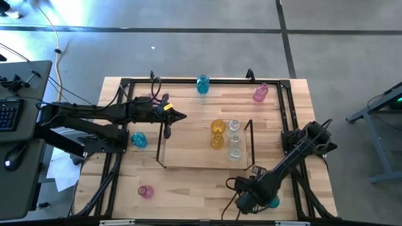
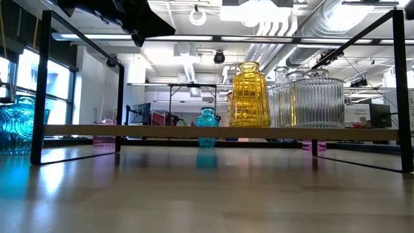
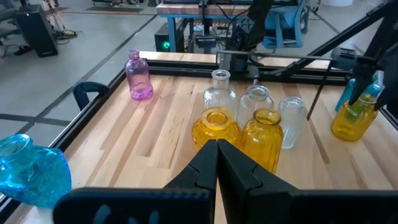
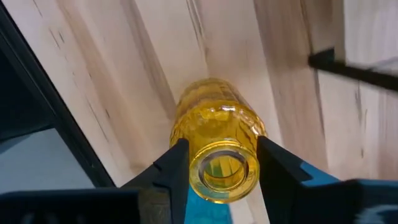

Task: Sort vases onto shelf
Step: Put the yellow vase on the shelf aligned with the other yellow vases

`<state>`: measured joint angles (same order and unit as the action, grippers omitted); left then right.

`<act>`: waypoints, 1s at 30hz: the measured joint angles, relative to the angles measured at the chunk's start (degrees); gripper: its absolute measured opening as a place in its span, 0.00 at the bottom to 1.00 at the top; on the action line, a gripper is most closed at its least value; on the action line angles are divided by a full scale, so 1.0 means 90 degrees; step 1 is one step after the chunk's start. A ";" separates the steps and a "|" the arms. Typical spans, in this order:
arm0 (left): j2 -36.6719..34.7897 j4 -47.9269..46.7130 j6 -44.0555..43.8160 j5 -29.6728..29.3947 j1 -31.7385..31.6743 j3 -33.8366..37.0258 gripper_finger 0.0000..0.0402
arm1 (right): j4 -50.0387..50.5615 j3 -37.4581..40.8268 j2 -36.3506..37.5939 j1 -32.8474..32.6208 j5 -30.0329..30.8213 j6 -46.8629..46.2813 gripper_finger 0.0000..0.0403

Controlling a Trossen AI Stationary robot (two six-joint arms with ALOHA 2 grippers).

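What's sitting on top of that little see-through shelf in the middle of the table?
On the shelf stand two yellow vases and about three clear vases, clustered at one end. In the low view they overlap, so the exact number of clear ones is hard to tell.

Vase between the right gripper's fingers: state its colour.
Yellow vase, ribbed glass, best seen in the right wrist view.

Bright overhead lighting; glare on tabletop (image 2: 207,194) in low view; right wrist view soft.
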<state>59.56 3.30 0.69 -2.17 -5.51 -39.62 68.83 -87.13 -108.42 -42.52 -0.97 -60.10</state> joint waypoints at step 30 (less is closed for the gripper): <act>-0.0584 -0.0583 0.0056 -0.0488 0.0457 -0.0002 0.00 | 0.0040 -0.2097 0.0012 0.1430 0.0561 0.3748 0.33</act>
<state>54.30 -1.95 1.19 -6.56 -1.39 -39.64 69.19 -106.01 -108.31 -29.66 4.08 -26.38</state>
